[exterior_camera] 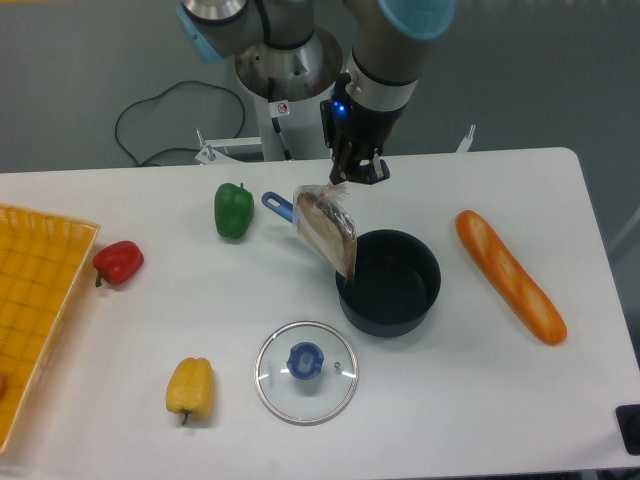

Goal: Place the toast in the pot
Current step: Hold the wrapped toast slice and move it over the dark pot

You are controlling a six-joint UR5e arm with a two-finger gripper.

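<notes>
**A:** What is hard to make out at the white counter [500, 400]?

**B:** The arm's upper section runs out of the top edge. The gripper [347, 178] is dark against its own mount, so the fingertips are hard to separate; its jaws look clenched on the crinkled plastic tip of the toast [326, 230]. Most of the pot's blue handle [277, 205] is hidden behind the slice, and only its rounded end shows. The yellow tray [40, 300] is cut off at the left edge, and a dark object sits clipped at the lower right corner.

**A:** And how does the toast lie?

**B:** It hangs tilted, its long axis running from upper left down to lower right, the lower corner over the left rim of the pot [390, 282]. Whether it touches the rim cannot be told.

**A:** Any writing?

**B:** A small round sticker on the arm's base is too small to read.

**A:** Around them?

**B:** A green pepper [233, 210], red pepper [119, 262], yellow pepper [190, 388], glass lid [305, 372] and baguette [510, 276].
</notes>
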